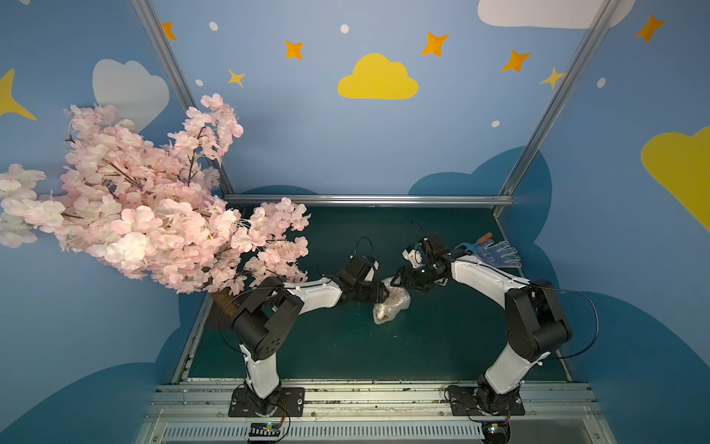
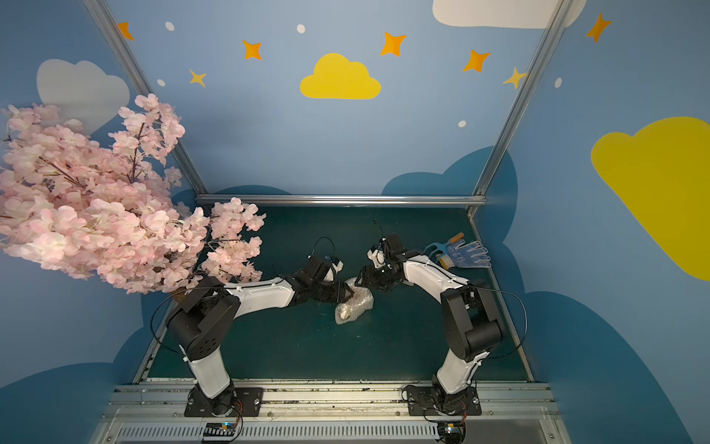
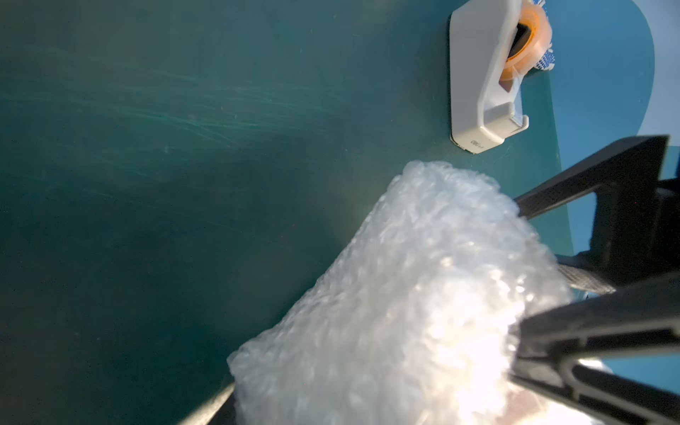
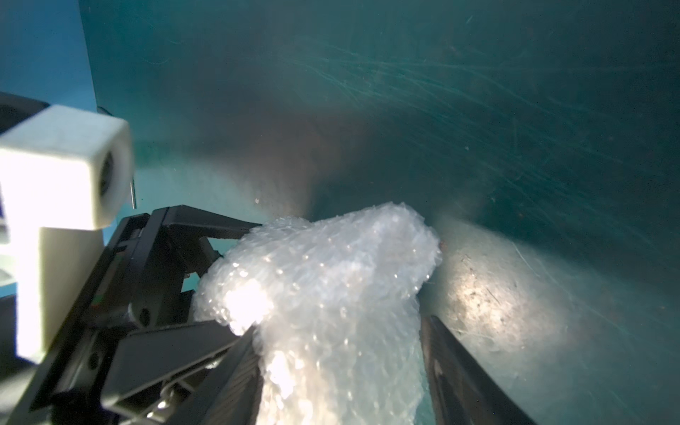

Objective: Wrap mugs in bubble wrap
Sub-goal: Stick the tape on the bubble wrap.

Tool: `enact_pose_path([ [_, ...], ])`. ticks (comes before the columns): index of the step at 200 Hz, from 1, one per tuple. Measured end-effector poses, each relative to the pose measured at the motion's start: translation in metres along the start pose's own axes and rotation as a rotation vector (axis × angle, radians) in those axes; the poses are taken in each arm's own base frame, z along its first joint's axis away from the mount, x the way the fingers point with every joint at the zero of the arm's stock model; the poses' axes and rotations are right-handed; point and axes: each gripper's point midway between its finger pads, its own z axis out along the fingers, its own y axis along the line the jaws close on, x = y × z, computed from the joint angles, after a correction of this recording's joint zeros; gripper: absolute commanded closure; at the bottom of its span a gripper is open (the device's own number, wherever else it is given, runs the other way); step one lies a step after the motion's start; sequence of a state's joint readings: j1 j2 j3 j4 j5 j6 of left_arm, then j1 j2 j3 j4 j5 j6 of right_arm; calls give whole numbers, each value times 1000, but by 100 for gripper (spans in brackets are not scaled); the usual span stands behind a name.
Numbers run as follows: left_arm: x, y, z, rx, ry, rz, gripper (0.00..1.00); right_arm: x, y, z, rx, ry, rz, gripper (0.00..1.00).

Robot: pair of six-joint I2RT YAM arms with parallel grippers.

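Note:
The bubble wrap (image 1: 392, 303) is bundled around the mug (image 1: 380, 315) in the middle of the green table, and only a small white bit of the mug shows at the bundle's near end in both top views. My left gripper (image 1: 385, 294) reaches in from the left. Its jaws hold the bubble wrap (image 3: 404, 294), with one finger (image 3: 209, 406) pressed against the edge and the other hidden. My right gripper (image 4: 340, 327) comes from the right and straddles the far end of the bubble wrap (image 4: 331, 279). One of its fingers touches the wrap, and a thin gap shows at the other.
A beige tape dispenser (image 3: 482, 77) with an orange roll stands beyond the bundle. Blue-dotted gloves (image 1: 497, 254) and a small blue rake (image 1: 474, 244) lie at the back right. A pink blossom tree (image 1: 153, 215) overhangs the table's left side. Blue walls close in the table (image 1: 442, 338).

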State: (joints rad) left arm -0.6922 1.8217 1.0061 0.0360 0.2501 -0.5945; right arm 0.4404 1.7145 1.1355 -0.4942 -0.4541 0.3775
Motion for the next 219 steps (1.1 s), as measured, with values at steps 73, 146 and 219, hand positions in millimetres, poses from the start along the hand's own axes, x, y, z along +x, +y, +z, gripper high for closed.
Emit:
enact_pose_path([
  [73, 6, 5, -8, -52, 17, -7, 21, -11, 22, -42, -21, -151, -68, 22],
  [146, 5, -2, -41, -104, -5, 2, 21, -9, 17, -89, 48, -383, -128, 20],
  [219, -3, 2, -123, -197, -234, 51, 5, -4, 0, -133, 143, -640, -168, 22],
])
